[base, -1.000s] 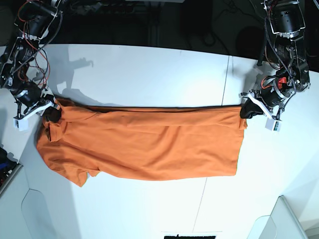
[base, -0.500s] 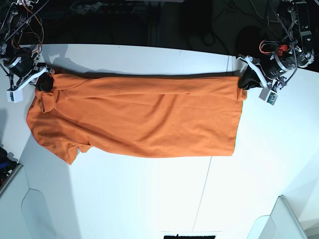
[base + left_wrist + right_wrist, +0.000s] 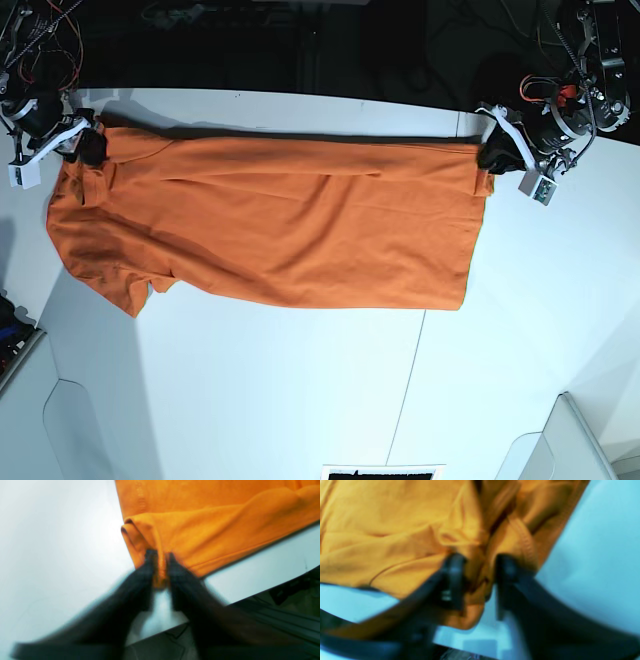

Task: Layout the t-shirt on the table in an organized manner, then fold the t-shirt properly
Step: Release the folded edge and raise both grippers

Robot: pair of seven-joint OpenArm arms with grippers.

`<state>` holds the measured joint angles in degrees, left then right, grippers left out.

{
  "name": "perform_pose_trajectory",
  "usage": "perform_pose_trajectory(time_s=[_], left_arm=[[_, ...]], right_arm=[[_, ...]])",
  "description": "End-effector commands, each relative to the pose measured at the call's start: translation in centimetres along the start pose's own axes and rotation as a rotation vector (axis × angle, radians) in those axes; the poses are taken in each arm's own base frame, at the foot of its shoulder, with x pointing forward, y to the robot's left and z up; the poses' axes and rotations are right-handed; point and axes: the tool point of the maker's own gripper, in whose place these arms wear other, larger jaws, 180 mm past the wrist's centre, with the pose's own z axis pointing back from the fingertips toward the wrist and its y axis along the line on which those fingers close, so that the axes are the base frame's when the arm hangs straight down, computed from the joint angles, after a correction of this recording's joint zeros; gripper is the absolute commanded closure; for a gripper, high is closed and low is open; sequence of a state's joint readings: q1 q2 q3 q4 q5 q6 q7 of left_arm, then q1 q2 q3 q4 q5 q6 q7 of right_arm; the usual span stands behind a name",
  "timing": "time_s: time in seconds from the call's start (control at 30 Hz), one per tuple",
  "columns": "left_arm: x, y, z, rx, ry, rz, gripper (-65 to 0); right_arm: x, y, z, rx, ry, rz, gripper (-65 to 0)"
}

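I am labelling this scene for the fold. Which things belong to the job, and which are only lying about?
Belongs to the job:
- t-shirt
- table
- left gripper
- right gripper

Only lying about:
- red wires on the right arm

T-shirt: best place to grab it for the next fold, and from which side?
Grip the t-shirt at its two far-edge corners, coming in from each end. It lies stretched lengthwise on the table, and those hemmed corners bunch thick enough for fingers to pinch.

t-shirt [image 3: 270,225] flat across table [image 3: 300,390]
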<state>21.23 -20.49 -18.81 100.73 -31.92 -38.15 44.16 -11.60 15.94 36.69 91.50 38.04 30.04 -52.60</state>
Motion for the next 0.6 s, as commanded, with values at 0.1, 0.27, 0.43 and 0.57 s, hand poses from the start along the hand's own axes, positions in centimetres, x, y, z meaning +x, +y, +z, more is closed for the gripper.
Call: perform_pose_trajectory(time_s=[0.1, 0.27, 0.43, 0.57], left_arm=[[1.3, -0.1, 0.6, -0.029, -0.043, 0.024, -32.0], [3.0, 1.5, 2.3, 0.006, -0.113, 0.059, -32.0], [6.0, 2.5, 4.6, 0.015, -0.215, 0.045, -32.0], [6.9, 3.0, 5.0, 0.025, -0.241, 0.017, -32.0]], right_arm=[[2.8, -1.1, 1.2, -0.026, -0.087, 0.031, -30.8], [4.7, -3.7, 3.4, -0.086, -0.140, 0.029, -30.8], [6.9, -5.1, 5.1, -0.110, -0.215, 0.013, -30.8], [7.7, -5.1, 5.1, -0.111, -0.235, 0.013, -30.8]])
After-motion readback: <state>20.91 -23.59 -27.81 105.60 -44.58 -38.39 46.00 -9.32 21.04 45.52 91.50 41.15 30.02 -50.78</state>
